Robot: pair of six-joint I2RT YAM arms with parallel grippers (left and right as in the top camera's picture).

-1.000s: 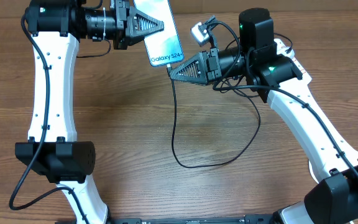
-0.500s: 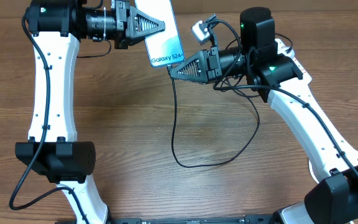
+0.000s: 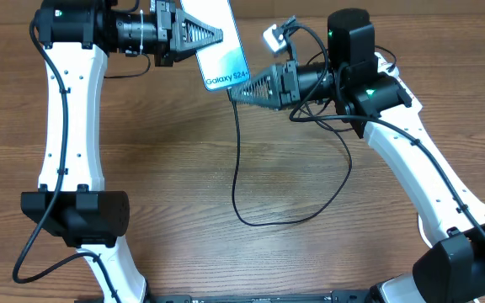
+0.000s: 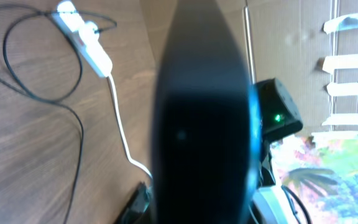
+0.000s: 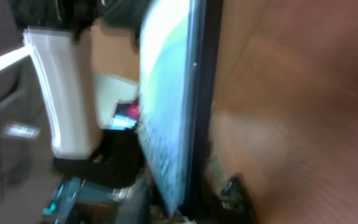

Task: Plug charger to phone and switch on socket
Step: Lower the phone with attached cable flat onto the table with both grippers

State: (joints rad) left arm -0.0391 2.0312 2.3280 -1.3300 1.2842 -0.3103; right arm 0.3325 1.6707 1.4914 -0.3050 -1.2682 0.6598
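Near the tabletop's far edge, the phone (image 3: 226, 59) is held raised, clamped in the left gripper (image 3: 210, 35). The right gripper (image 3: 236, 91), opening around the charger (image 3: 235, 160), has been nudged closer to the phone's lower end, so insertion seems imminent. The socket (image 3: 271, 39), by the far edge, is not yet attended to.
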